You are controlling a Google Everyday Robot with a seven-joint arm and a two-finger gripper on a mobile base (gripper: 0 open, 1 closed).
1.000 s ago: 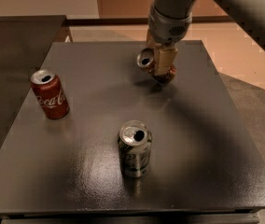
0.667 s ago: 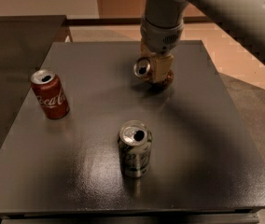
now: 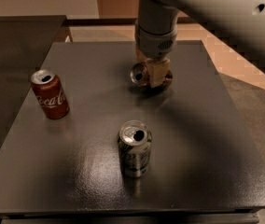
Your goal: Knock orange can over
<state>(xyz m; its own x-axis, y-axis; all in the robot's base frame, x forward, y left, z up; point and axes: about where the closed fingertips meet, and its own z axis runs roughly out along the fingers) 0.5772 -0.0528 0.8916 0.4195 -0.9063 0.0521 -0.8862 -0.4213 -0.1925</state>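
Note:
The orange can (image 3: 139, 73) is at the back middle of the dark table (image 3: 100, 181). It is tipped, with its silver top turned toward the camera and to the left. Most of its body is hidden behind my gripper (image 3: 156, 78). The gripper comes down from the grey arm (image 3: 156, 27) and sits right against the can, at its middle, low over the table.
A red Coca-Cola can (image 3: 50, 94) stands upright at the left of the table. A silver-grey can with dark markings (image 3: 135, 148) stands upright in the front middle. A second dark surface (image 3: 16, 36) lies at the back left. The floor lies to the right.
The gripper has moved down and a little to the left, toward the camera. The orange can's top has moved with it. The other two cans have not moved.

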